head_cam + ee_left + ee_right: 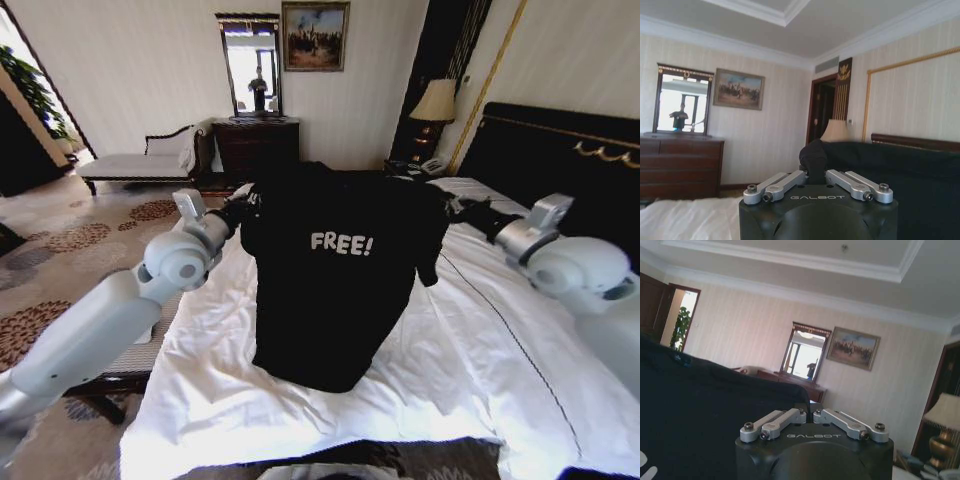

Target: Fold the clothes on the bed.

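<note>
The clothes are one black T-shirt (pixel 335 290) with white "FREE!" lettering, held up spread by its shoulders over the bed (pixel 470 370). Its lower hem rests on the white duvet. My left gripper (pixel 243 208) is shut on the shirt's left shoulder, and my right gripper (pixel 456 208) is shut on the right shoulder. In the left wrist view, black fabric (pixel 890 170) is bunched between the shut fingers of the left gripper (pixel 815 174). In the right wrist view, the shirt (pixel 700 415) stretches away from the right gripper (pixel 811 412).
The black headboard (pixel 560 160) with gold trim rises at the right. A bedside lamp (pixel 435 103), a dark dresser (pixel 257 147) under a mirror, and a white chaise (pixel 140 162) stand along the far wall. A dark-framed bench (pixel 115 378) sits by the bed's left side on patterned carpet.
</note>
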Robot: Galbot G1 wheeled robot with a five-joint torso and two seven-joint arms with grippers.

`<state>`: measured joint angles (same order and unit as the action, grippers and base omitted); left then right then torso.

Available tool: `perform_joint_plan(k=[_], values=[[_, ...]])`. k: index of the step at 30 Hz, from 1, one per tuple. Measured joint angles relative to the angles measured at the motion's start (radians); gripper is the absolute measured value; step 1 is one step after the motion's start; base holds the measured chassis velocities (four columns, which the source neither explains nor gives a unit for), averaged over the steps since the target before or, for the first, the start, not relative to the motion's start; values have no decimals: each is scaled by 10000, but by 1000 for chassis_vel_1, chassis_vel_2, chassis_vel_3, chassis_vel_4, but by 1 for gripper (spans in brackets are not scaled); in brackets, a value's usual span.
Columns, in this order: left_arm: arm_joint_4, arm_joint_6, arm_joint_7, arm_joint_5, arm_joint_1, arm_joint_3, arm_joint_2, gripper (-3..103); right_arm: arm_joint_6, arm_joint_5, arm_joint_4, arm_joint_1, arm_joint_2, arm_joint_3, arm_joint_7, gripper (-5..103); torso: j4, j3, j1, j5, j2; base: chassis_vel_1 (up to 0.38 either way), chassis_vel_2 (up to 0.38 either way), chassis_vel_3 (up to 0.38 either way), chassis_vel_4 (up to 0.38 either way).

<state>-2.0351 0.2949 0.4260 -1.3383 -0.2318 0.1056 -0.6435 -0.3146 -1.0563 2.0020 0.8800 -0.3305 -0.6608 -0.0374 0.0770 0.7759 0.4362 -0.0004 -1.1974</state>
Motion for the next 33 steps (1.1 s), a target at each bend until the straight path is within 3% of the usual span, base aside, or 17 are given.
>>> perform_joint_plan(k=[3,15,18,22,23,24,26,33], values=[[-247,38,-12,-436,485,-139,361,1,-6,-511,487,339,572,-855,175,1,3,-2,-1,3,-1,0,0,0,0],[-1390,101,-52,-1305,531,-908,1394,1,-91,-1451,1046,-21,1197,-1098,662,1,1,-2,-3,4,-1,0,0,0,0],[-1684,101,-128,-1377,77,-1312,1726,1,-156,-1646,1199,31,1198,-1167,780,1,2,-2,-2,4,-1,0,0,0,0],[-2340,92,-387,-1422,-1429,-2781,2436,1,-282,-1883,1618,133,1201,-1317,928,1,3,-1,-1,1,0,0,0,0,0],[-2340,92,-387,-1422,-1429,-2781,2436,1,-282,-1883,1618,133,1201,-1317,928,1,3,-1,-1,1,0,0,0,0,0],[-2653,22,-556,-1343,-2373,-3577,2874,1,-353,-1982,1831,187,1167,-1369,1005,1,-1,-1,-1,1,-1,0,0,0,0],[-3105,-111,-701,-1316,-3354,-4209,3466,1,-540,-2115,2329,423,1030,-1556,1226,1,-9,-2,-3,1,-1,0,0,0,0],[-3829,-112,-465,-2218,-3375,-4641,3970,1,-1182,-2834,3471,907,586,-2234,2128,1,3,-2,-3,2,-1,0,0,0,0]])
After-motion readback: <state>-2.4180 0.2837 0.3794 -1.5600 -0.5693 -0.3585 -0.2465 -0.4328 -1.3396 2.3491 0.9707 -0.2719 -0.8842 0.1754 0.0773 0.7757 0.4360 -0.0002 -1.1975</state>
